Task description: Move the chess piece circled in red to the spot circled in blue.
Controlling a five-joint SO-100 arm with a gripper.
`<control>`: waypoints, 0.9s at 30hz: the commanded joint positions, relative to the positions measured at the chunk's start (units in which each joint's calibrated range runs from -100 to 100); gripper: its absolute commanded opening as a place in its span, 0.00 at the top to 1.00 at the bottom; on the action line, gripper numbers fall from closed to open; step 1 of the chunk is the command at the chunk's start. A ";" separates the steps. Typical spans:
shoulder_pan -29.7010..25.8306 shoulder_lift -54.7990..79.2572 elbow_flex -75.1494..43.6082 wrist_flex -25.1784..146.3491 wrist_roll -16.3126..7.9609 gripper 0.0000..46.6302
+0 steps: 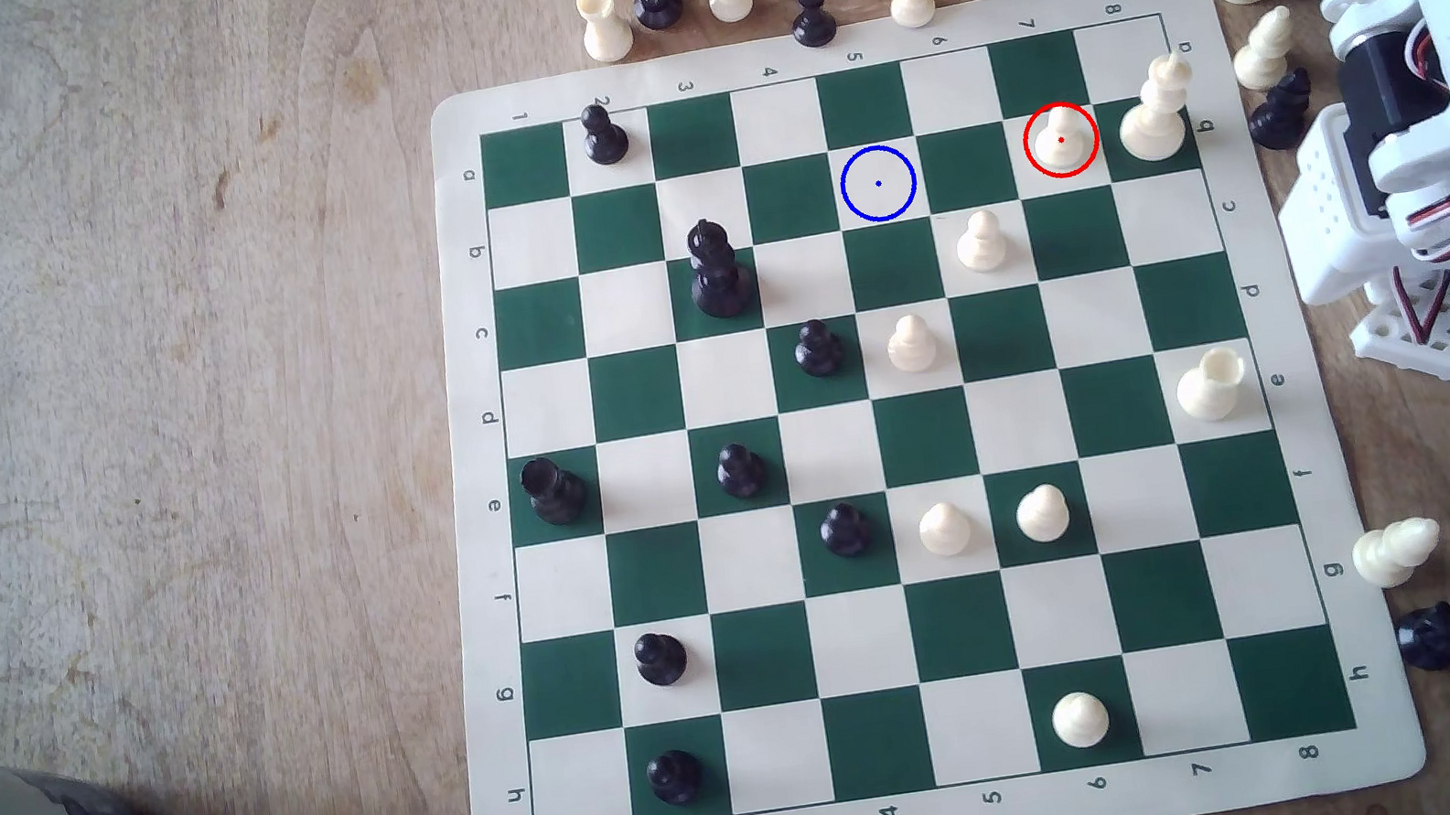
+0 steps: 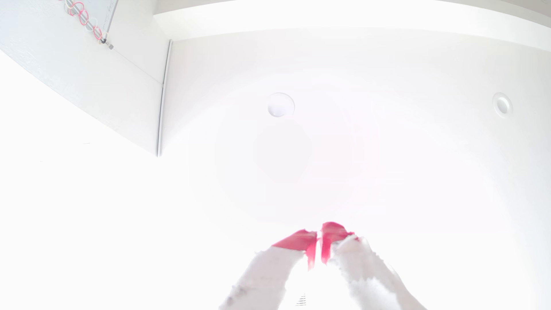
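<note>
Pawn [image 1: 1060, 137] in red ring; spot [image 1: 879, 184] bare; claw [image 2: 319, 238] closed (nil held).

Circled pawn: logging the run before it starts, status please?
Claw shut, empty, aimed at the ceiling. Pawn upright in red circle. Blue-circled square bare; green square between them free.

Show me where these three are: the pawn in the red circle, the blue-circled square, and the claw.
Circled pawn [image 1: 1060, 137], exterior view, on its body.
Blue-circled square [image 1: 879, 184], exterior view, on its bare centre.
Claw [image 2: 318, 238], wrist view, between its red-taped tips.
</note>
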 commanded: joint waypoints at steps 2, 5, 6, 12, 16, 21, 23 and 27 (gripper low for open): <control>5.53 -0.36 1.17 2.57 0.15 1.00; 5.61 -0.36 1.17 11.66 0.15 1.00; 5.85 -0.36 1.17 16.57 -0.10 1.00; 11.56 -0.28 -1.36 37.13 0.00 1.00; 13.04 -0.28 -8.89 61.70 -0.20 1.00; 14.53 -0.28 -19.68 88.40 -7.18 1.00; 15.86 -0.28 -21.13 92.66 -7.52 1.00; 18.52 -0.28 -24.57 109.28 -7.57 1.00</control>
